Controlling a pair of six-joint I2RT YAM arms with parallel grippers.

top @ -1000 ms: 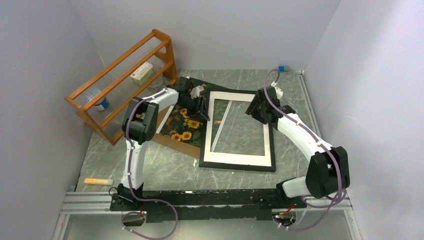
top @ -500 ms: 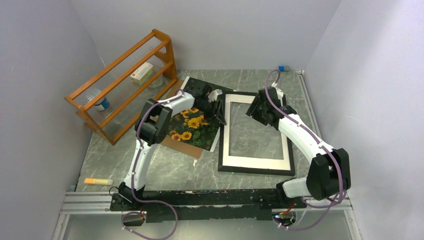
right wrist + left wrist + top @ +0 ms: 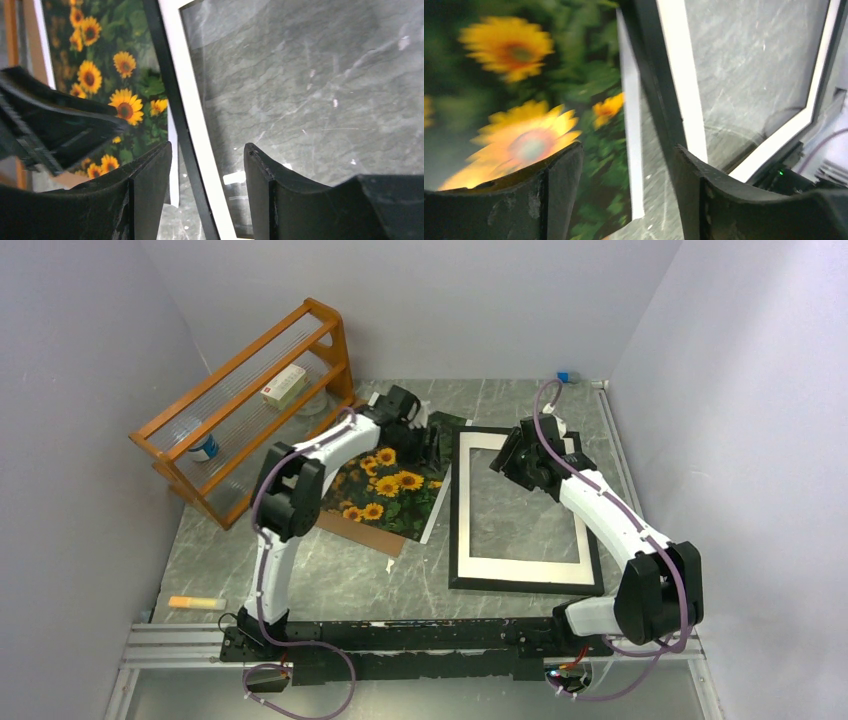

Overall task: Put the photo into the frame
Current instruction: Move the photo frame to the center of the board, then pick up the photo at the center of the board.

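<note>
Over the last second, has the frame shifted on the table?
Yes. In the top view the frame has slid right, away from the orange rack, uncovering more of the photo.

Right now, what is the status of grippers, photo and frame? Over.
Left gripper, right gripper: jaws open, empty. Photo face up, left of frame, not inside. White mat lies in frame.

One photo (image 3: 390, 485), one frame (image 3: 520, 510), one wooden rack (image 3: 343, 360), one backing board (image 3: 365, 535), one orange marker (image 3: 195, 602).
</note>
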